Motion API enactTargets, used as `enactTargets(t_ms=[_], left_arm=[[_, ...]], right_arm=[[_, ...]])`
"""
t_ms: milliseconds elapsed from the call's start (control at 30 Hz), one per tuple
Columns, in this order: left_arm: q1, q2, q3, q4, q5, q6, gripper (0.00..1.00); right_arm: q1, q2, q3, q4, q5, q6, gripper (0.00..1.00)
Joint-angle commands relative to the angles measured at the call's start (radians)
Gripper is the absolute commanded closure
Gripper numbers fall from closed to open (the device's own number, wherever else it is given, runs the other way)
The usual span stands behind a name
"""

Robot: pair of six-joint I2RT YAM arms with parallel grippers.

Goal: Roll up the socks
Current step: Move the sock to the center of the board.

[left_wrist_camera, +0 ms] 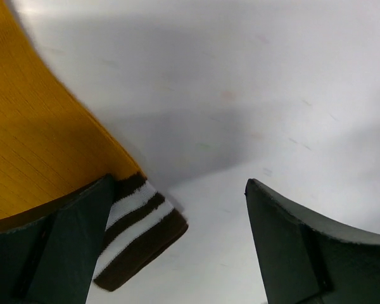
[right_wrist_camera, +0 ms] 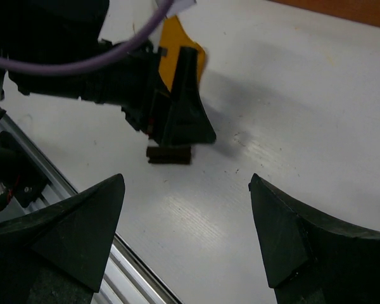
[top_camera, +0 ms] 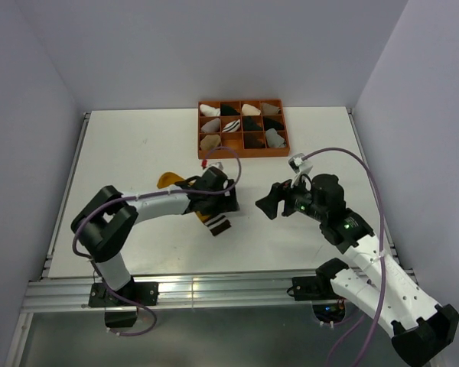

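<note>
The cuff [left_wrist_camera: 139, 231] of the mustard-yellow sock [left_wrist_camera: 38, 126] is found beneath the open left claw [left_wrist_camera: 177, 190]. The right claw [top_camera: 269, 205], also open, is seen farther off.

my left arm [top_camera: 164, 202] covers most of the mustard sock [top_camera: 168, 180] from above; at my left wrist it runs off the edge, and my finger [left_wrist_camera: 57, 247] hides part of its striped cuff [left_wrist_camera: 139, 234].

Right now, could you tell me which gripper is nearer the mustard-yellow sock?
Left. The left gripper hangs over the striped cuff of the mustard-yellow sock; the right gripper stands apart, to its right.
</note>
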Motion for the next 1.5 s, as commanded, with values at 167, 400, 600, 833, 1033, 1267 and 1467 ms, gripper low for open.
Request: enactTargets(t_ms=[167, 400, 600, 833, 1033, 1267, 1467], left_arm=[[-0.162, 0.033, 0.263, -0.135, -0.12, 0.044, 0.11], [-0.17, -0.141, 0.04, -0.059, -0.306, 0.265, 0.18], [-0.234, -0.237, -0.146, 0.062, -0.3, 0.382, 0.22], [-0.244, -0.167, -0.162, 0.19, -0.243, 0.454, 0.3], [-0.245, -0.005, -0.076, 0.223, -0.228, 0.459, 0.33], [-0.242, 0.157, 0.055, 0.23, -0.172, 0.465, 0.35], [-0.239, 0.146, 0.13, 0.202, -0.212, 0.462, 0.32]], right_arm=[[0.009, -0.083, -0.009, 0.02, 0.142, 0.03, 0.13], [0.009, -0.207, -0.037, -0.026, 0.382, 0.113, 0.21], [0.006, -0.204, -0.048, -0.069, 0.461, 0.162, 0.22], [0.008, -0.141, -0.06, -0.035, 0.42, 0.18, 0.24], [0.008, -0.124, -0.046, -0.044, 0.432, 0.166, 0.24], [0.008, -0.12, -0.045, -0.055, 0.452, 0.147, 0.24], [0.008, -0.106, -0.04, -0.044, 0.423, 0.136, 0.24]])
